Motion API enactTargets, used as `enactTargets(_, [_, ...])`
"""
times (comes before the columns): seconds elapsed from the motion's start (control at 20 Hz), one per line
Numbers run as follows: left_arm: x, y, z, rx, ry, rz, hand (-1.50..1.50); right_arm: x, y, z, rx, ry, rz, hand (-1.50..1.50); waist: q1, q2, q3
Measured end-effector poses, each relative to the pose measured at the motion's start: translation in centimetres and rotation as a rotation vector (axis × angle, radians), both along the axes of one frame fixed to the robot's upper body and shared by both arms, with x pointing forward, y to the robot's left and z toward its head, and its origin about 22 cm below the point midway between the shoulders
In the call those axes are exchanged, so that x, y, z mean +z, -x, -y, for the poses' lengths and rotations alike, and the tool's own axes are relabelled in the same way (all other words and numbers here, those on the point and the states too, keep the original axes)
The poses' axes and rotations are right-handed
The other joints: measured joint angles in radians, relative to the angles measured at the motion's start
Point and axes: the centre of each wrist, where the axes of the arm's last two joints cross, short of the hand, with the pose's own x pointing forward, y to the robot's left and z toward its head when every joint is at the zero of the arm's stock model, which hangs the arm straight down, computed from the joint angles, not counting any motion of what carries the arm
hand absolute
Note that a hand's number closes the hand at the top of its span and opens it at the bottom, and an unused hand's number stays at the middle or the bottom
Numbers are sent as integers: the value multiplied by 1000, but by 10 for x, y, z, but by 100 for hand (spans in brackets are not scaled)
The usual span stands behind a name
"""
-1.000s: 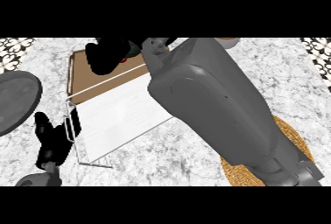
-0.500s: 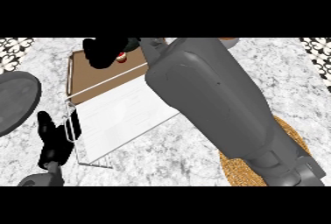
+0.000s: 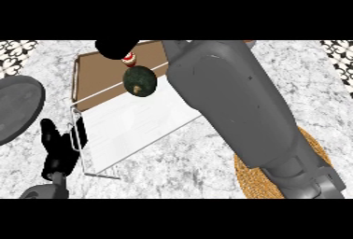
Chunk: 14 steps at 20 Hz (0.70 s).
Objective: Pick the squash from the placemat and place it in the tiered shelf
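Note:
The squash [image 3: 140,80], dark green and round, shows over the tiered shelf [image 3: 141,126] at the edge between its brown upper board and its white lower tier. My right hand [image 3: 114,47] is just above it at the view's top edge, apart from the squash and holding nothing. The thick grey right forearm [image 3: 234,107] crosses the view from the lower right. The woven round placemat [image 3: 314,151] lies at the lower right, mostly hidden by that arm. My left hand [image 3: 59,149] rests open, fingers up, at the lower left beside the shelf's wire frame.
A small red and white object [image 3: 129,58] sits on the brown board between my right hand and the squash. A dark grey plate [image 3: 17,107] lies at the left edge. The counter top is grey marble [image 3: 179,168].
My right hand has drawn back toward the top edge and the squash, hidden under it before, now shows free below it over the shelf. The left hand has not moved.

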Motion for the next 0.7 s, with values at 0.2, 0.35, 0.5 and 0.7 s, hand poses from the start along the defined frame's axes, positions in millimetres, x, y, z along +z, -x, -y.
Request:
enactTargets(0.2, [1, -1, 1, -3, -1, 1, 0, 8, -2, 10, 12, -148, -49, -150, 0, 0, 0])
enactTargets(0.35, [2, 0, -1, -3, -2, -2, 0, 13, -4, 16, 13, -261, -87, -150, 2, 0, 0])
enactTargets(0.5, [3, -1, 0, 2, -2, -2, 0, 21, -7, 23, -5, -371, -115, -150, 0, 0, 0])
enactTargets(0.7, [3, -1, -9, 6, -6, -9, 0, 32, -11, 42, -80, -463, -87, -150, -6, 0, 0])
